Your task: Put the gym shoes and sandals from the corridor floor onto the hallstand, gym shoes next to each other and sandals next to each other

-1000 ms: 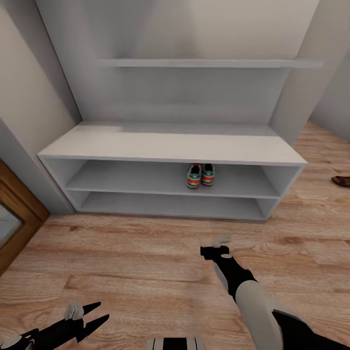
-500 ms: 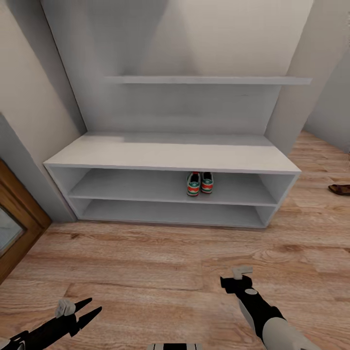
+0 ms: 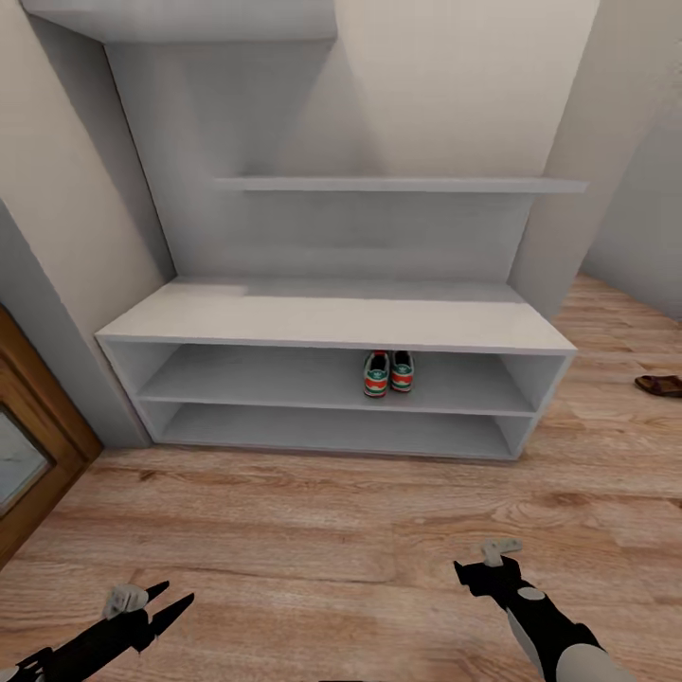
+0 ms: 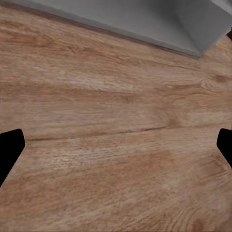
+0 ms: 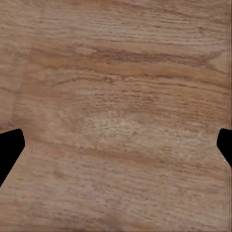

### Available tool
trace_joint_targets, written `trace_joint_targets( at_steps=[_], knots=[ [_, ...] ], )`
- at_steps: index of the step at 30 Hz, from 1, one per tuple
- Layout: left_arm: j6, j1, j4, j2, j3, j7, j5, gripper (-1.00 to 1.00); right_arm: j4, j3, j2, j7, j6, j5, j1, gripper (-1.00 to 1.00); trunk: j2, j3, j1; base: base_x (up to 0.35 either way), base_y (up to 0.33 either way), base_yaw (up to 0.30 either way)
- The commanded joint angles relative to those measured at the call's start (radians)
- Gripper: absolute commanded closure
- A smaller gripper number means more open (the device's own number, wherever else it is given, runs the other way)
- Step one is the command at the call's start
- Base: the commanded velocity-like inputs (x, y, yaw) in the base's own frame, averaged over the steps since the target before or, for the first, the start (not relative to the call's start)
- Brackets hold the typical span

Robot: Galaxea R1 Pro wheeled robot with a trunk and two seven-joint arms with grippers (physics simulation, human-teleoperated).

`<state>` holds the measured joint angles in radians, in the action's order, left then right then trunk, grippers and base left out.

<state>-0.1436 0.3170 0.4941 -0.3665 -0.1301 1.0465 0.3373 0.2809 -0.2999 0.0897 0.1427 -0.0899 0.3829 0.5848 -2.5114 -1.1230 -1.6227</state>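
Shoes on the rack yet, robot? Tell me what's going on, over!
Left gripper and right gripper open, empty. Both gym shoes side by side on hallstand upper shelf. One sandal on corridor floor, right side. Path clear.

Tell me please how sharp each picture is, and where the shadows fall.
Head view: fairly sharp; soft shadow on the wall above the hallstand and under its bench top around the gym shoes. Left wrist view: corridor floor grain soft and blurred, with dark fingertips at the edges. Right wrist view: equally soft.

The two gym shoes sit side by side on the hallstand's upper open shelf; one sandal lies on the corridor floor, far right.
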Motion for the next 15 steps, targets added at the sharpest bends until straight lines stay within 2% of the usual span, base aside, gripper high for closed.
trace_joint_targets(
  at_steps=[1, 8, 15],
  knots=[
    [-0.007, 0.001, -0.001, 0.001, 0.000, -0.005, 0.001, -1.00, 0.000, -0.008, 0.002, 0.008, -0.007, 0.007, 0.000, -1.00, 0.000, 0.003, 0.001, 0.000, 0.000, 0.000],
    [-0.008, 0.001, -0.003, 0.002, 0.000, -0.039, 0.000, -1.00, 0.000, -0.009, 0.010, 0.010, -0.018, 0.007, -0.003, -1.00, 0.002, 0.030, 0.004, 0.000, 0.000, 0.000],
    [-0.015, 0.001, -0.063, 0.002, -0.002, -0.126, 0.002, -1.00, 0.000, -0.009, 0.013, 0.009, -0.022, 0.008, -0.012, -1.00, 0.003, 0.057, 0.007, 0.000, 0.000, 0.000]
  ],
)
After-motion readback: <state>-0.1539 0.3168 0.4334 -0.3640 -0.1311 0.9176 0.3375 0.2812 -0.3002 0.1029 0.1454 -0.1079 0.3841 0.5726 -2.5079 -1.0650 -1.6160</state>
